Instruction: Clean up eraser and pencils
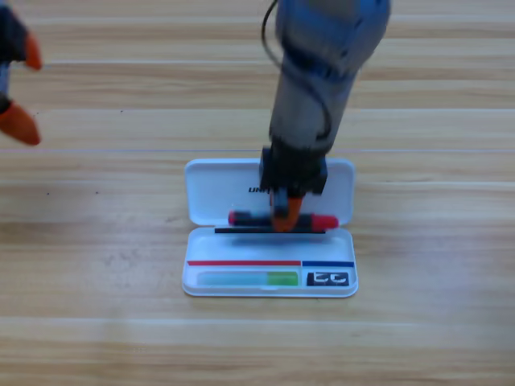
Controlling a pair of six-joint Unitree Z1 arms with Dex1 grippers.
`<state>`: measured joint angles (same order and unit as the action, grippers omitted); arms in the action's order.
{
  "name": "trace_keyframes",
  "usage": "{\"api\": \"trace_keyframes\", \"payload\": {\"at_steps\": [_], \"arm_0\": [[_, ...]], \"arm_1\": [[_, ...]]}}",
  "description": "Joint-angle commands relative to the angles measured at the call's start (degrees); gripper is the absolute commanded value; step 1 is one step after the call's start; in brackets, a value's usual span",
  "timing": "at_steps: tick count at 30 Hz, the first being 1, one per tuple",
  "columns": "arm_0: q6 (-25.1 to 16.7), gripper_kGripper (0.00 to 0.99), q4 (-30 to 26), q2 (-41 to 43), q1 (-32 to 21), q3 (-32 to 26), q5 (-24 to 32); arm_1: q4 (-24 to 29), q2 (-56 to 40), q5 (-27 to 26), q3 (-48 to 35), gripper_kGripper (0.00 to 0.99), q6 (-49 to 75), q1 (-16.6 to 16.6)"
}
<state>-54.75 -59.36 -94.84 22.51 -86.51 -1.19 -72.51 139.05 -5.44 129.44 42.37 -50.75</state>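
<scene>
The wooden table point(418, 96) fills the view, its grain running left to right. The right arm point(322, 72) comes down from the top middle and points almost straight down over the open white case point(209, 189), which lies with its lid toward the top and its tray toward the bottom.

The right gripper point(286, 211) sits over the hinge line of the case, and its jaws are closed around the middle of the black pencil point(322, 220), whose red ends stick out to either side. The pencil's long axis runs left to right, in line with the tray's length, and the tray lies just below it in the picture; a short move toward the bottom edge looks like what is needed to lay it in.

In the tray, the green-ended pale blue pencil point(245, 279) already lies lengthwise at the left, with the eraser point(328, 279) just beside it at the right.

The left gripper point(18, 88) is moving at the picture's left edge, well apart from the case, jaws spread.
</scene>
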Motion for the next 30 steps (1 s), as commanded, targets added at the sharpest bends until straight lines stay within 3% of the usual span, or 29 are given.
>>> {"api": "trace_keyframes", "payload": {"at_steps": [1,4,6,9,10,20,30], "arm_0": [[-0.71,0.989,1.88,-1.14,-3.7,4.68,1.63],[-0.62,0.989,2.32,-1.22,-3.7,5.65,2.34],[-0.71,0.989,2.41,-1.31,-3.7,6.09,2.6],[-0.71,0.989,2.49,-1.4,-3.7,6.61,2.69],[-0.71,0.989,2.58,-1.4,-3.7,6.7,2.69],[-0.62,0.988,3.99,-1.4,-3.7,6.7,2.95],[1.22,0.887,7.68,-9.84,-5.54,-2.26,4.97]], "arm_1": [[-0.79,5.44,0.69,0.81,0.0,-1.06,-1.55],[-0.79,5.44,0.69,0.81,0.031,-1.41,-1.64],[-0.79,5.17,0.69,0.81,0.249,-1.94,-1.64],[-0.79,4.65,0.69,0.72,0.807,-3.35,-1.73],[-0.79,4.3,0.6,0.63,0.877,-3.61,-1.73],[-1.05,-6.95,-3.97,-5.52,0.879,-4.49,-4.27],[0.62,-29.02,-11.18,-17.12,0.917,-7.13,-7.35]]}}
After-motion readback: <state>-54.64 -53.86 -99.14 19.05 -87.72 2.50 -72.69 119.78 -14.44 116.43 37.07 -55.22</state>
